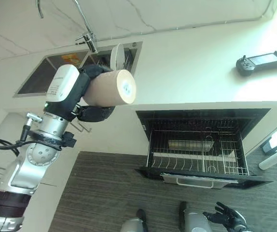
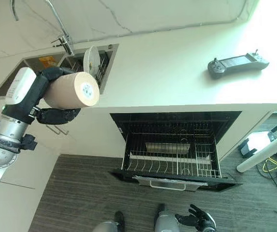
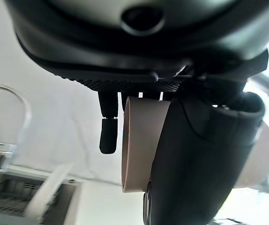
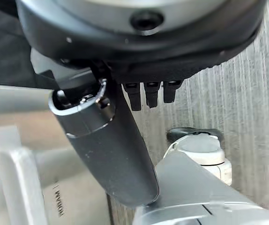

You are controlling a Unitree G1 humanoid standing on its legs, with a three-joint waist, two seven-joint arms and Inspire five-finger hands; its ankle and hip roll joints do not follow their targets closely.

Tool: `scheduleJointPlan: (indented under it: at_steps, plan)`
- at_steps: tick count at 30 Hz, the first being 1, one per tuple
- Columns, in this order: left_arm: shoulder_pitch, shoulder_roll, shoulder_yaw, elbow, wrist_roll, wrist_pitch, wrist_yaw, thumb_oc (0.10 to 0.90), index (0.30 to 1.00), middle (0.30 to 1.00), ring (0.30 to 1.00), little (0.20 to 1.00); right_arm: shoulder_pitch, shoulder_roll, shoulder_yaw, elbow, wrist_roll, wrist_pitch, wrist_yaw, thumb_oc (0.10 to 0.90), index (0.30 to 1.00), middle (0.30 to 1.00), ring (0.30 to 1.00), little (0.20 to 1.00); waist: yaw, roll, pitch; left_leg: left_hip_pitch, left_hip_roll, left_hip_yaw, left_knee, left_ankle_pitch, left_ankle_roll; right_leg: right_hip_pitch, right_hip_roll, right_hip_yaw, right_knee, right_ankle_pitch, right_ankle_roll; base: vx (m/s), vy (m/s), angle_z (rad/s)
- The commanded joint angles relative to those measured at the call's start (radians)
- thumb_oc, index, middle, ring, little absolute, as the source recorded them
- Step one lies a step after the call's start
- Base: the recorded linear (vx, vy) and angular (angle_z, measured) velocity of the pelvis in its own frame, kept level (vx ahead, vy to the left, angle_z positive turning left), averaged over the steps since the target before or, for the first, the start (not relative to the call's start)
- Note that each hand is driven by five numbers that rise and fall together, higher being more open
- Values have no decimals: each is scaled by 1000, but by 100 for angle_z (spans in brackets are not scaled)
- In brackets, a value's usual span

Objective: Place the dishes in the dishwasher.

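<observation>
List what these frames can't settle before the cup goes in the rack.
- Inside of the beige cup: turned away in the eye views, the left hand covers it in the left wrist view.
- Sink contents beside the white plate: hidden by that hand.
- Dishwasher rack back: shadowed under the counter.
- Right hand: small, at the edge.

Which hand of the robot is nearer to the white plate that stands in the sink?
Left. The left hand, curled round a tan cup, is raised just in front of the white plate in the sink. The right hand hangs low, near the floor.
</observation>
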Motion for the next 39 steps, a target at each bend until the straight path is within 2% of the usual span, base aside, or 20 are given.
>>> scheduleJointPlan:
  at_steps: [1,9,14,19,23,27,30,33,35,37,39]
  plan:
    - [-90,-17,121,-27,12,-16,83,400,300,300,300,300,-49,-5,4,-26,-1,-33,-16,800,900,900,900,900,0,-33,8,-57,4,-18,133,-118,22,134,-81,5,-84,-111,95,24,21,-13]
    - [-111,-87,65,-61,44,-1,74,400,300,300,300,300,-44,7,-7,-15,-3,-8,-46,800,900,900,900,900,-6,-47,5,-52,3,-5,133,-124,23,139,-81,3,-84,-114,97,-8,-4,0]
    - [-124,-113,30,-69,-3,-19,59,400,300,300,300,300,-33,22,-20,-31,68,-9,-82,800,900,900,900,900,-17,-61,-2,-39,5,14,133,-138,28,139,-82,9,-84,-112,105,-56,-5,-6]
    - [-135,-141,-18,-61,-35,-52,61,400,300,300,300,300,19,37,-56,-126,144,-52,-122,800,900,900,900,900,-55,-87,-10,-1,13,72,133,-174,41,137,-92,23,-84,-103,132,-62,52,-19]
    - [-161,-157,-64,-42,-79,-75,69,400,300,300,300,300,68,52,-67,-287,163,-99,-156,800,900,900,900,900,-100,-110,-9,41,9,125,133,-204,61,125,-101,59,-84,-82,154,-47,67,-49]
    - [-183,-176,-94,-17,-125,-106,70,400,300,300,300,300,99,62,-72,-424,153,-137,-195,800,900,900,900,900,-128,-129,-8,71,-3,161,133,-226,83,113,-107,92,-84,-64,170,-40,50,-48]
    - [-208,-191,-126,9,-161,-111,83,400,300,300,300,300,123,62,-78,-561,103,-182,-241,800,900,900,900,900,-156,-139,-10,89,-13,187,133,-247,99,96,-108,124,-84,-49,185,-53,63,-50]
    - [-239,-233,-159,56,-260,-117,88,400,300,300,300,300,163,72,-97,-777,32,-240,-335,800,900,900,900,900,-204,-150,-13,119,-25,222,133,-272,119,77,-103,172,-84,-31,199,-29,88,-68]
    - [-240,-265,-170,77,-298,-107,107,400,300,300,300,300,193,69,-114,-906,-25,-262,-375,800,900,900,900,900,-233,-147,-17,146,-31,227,133,-310,126,80,-99,191,-84,-41,212,49,98,-47]
    - [-239,-294,-173,96,-330,-108,122,400,300,300,300,300,214,56,-129,-999,-55,-273,-404,800,900,900,900,900,-251,-149,-19,157,-35,240,133,-321,132,70,-96,205,-84,-35,215,-24,64,-47]
    - [-223,-343,-167,112,-373,-116,140,400,300,300,300,300,232,33,-147,-1103,-134,-311,-456,800,900,900,900,900,-266,-148,-24,168,-39,254,133,-332,139,63,-91,218,-84,-33,216,-15,52,-41]
